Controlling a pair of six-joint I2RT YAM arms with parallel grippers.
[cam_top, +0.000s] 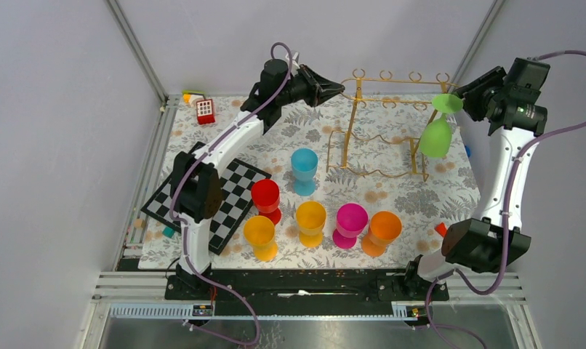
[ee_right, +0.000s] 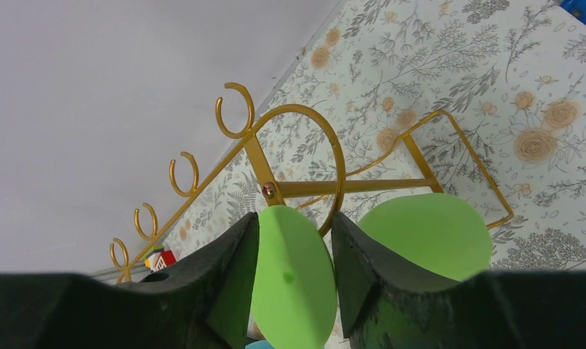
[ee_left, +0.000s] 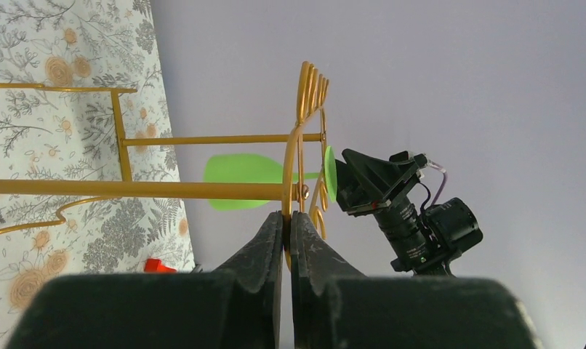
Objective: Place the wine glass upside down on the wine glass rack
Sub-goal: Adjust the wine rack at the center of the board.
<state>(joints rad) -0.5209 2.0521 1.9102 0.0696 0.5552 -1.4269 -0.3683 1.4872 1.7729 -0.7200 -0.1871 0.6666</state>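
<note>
The gold wire wine glass rack [cam_top: 384, 78] stands at the back of the floral mat. My left gripper [cam_top: 339, 89] is shut on the left end of its top rail, and the left wrist view shows the fingers [ee_left: 286, 218] pinching the thin gold wire [ee_left: 166, 189]. A green wine glass [cam_top: 435, 138] hangs upside down at the rack's right end, foot up. My right gripper [cam_top: 461, 98] is part open around its round foot [ee_right: 290, 269], with the rack's end loop [ee_right: 304, 187] just behind it. The bowl [ee_right: 428, 233] shows below right. The glass also shows in the left wrist view [ee_left: 239, 171].
Several coloured cups stand in front of the rack: blue [cam_top: 303, 166], red [cam_top: 265, 196], yellow [cam_top: 310, 218], magenta [cam_top: 350, 220], orange [cam_top: 383, 229]. A checkerboard [cam_top: 225, 200] lies at the left. A small red and white block [cam_top: 205, 110] sits at the back left.
</note>
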